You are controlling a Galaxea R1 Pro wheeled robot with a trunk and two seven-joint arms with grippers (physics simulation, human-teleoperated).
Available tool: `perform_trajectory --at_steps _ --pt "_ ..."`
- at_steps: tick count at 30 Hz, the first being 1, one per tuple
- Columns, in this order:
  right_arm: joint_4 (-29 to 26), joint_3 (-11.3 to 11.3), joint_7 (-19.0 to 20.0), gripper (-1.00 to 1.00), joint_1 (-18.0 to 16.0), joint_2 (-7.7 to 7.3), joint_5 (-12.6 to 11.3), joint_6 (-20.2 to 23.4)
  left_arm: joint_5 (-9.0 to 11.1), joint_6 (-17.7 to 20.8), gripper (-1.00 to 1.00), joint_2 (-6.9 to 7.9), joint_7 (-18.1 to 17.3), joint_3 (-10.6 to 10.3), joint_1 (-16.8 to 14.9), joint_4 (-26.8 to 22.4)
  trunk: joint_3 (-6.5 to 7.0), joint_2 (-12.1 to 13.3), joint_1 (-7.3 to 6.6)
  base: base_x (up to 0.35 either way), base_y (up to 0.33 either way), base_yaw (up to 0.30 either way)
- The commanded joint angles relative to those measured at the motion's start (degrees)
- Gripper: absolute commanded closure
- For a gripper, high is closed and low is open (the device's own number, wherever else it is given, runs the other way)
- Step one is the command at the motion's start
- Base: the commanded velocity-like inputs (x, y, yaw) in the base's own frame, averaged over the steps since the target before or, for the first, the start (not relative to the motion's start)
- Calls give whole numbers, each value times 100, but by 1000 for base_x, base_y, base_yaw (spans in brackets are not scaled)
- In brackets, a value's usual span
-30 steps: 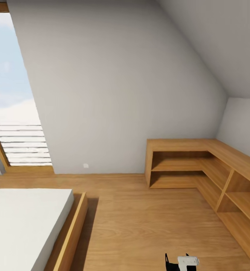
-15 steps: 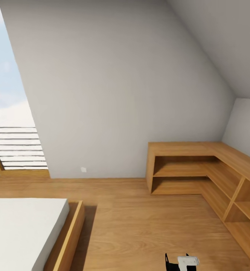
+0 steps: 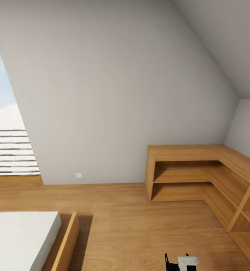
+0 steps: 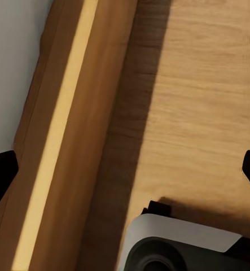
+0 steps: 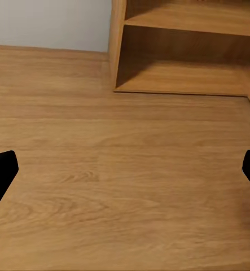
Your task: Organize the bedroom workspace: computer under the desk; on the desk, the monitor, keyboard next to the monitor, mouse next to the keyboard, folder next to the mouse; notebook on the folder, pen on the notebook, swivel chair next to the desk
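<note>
My left gripper [image 4: 125, 172] is open, its black fingertips [image 4: 0, 172] spread wide with nothing between them. It hangs over the wooden floor beside the bed's wooden side rail [image 4: 62, 135], with a white-grey part of my body [image 4: 181, 243] close by. My right gripper [image 5: 125, 169] is also open and empty, its fingertips [image 5: 0, 169] far apart over bare floorboards [image 5: 125, 186], facing the low wooden shelf unit [image 5: 181, 73]. A black and white piece of my arm [image 3: 182, 262] pokes in at the bottom of the head view.
A bed with a white mattress [image 3: 19, 241] and wooden frame [image 3: 66, 244] sits at the lower left. An L-shaped wooden shelf unit [image 3: 185, 154] runs along the right corner. A slanted window [image 3: 8, 150] is at the left. Wooden floor [image 3: 140, 226] lies between the bed and the shelves.
The whole head picture has shifted, so the camera has moved. The window and bed have slid left and the shelf unit sits slightly lower. The arm piece holds its place.
</note>
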Motion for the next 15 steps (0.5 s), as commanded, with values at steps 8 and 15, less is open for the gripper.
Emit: perform_trajectory --at_steps 8,15 --pt "7 42 211 -100 -4 -15 12 -2 53 -9 -100 11 38 -48 1 -6 24 -3 4 329 0 -213" --pt "15 39 369 -100 -4 -26 14 -1 61 16 -100 13 38 -41 1 -3 52 -3 4 259 0 -229"
